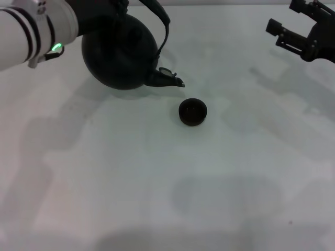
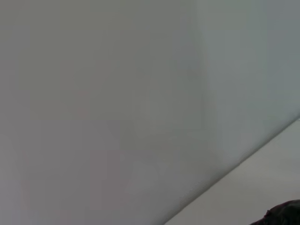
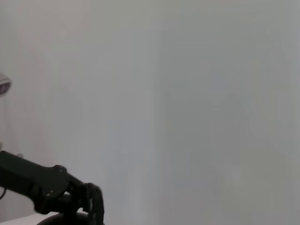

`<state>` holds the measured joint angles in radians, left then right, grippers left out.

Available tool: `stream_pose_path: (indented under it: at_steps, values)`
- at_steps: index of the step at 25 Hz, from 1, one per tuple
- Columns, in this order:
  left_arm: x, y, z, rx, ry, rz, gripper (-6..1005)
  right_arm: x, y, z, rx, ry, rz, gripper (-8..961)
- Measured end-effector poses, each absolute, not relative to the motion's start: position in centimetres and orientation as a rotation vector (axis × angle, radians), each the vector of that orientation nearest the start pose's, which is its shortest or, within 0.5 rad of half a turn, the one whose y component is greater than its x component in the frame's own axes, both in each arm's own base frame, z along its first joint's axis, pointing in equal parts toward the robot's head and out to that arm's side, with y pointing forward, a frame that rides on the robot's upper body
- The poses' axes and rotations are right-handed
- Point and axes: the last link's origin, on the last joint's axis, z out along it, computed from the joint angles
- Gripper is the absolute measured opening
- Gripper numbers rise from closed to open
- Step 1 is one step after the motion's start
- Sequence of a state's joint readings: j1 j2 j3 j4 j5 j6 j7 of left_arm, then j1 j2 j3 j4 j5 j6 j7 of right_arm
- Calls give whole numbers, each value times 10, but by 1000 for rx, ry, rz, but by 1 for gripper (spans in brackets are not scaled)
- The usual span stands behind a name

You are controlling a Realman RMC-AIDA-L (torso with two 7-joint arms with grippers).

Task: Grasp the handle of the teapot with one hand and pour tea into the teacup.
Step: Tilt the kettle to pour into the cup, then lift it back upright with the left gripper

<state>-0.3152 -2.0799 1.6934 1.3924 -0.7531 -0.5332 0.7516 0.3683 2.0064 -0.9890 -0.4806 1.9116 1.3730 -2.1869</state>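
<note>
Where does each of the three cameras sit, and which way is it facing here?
Head view: on the robot's head, looking down at the white table; tilted teapot with spout near the teacup, left arm at the teapot, right hand far right.
Left wrist view: faces mostly blank wall; a dark edge in the corner, no fingers.
Right wrist view: faces blank wall; a dark mechanism low in frame.
Shared: both wrist views show mostly wall.
</note>
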Motion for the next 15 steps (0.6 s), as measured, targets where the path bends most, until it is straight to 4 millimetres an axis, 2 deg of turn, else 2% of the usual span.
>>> stream_pose_path:
  at_steps: [15]
  values:
    - [-147,379,-30,-2288,-364,-126,129,300,328,32,-2186,456,933,836]
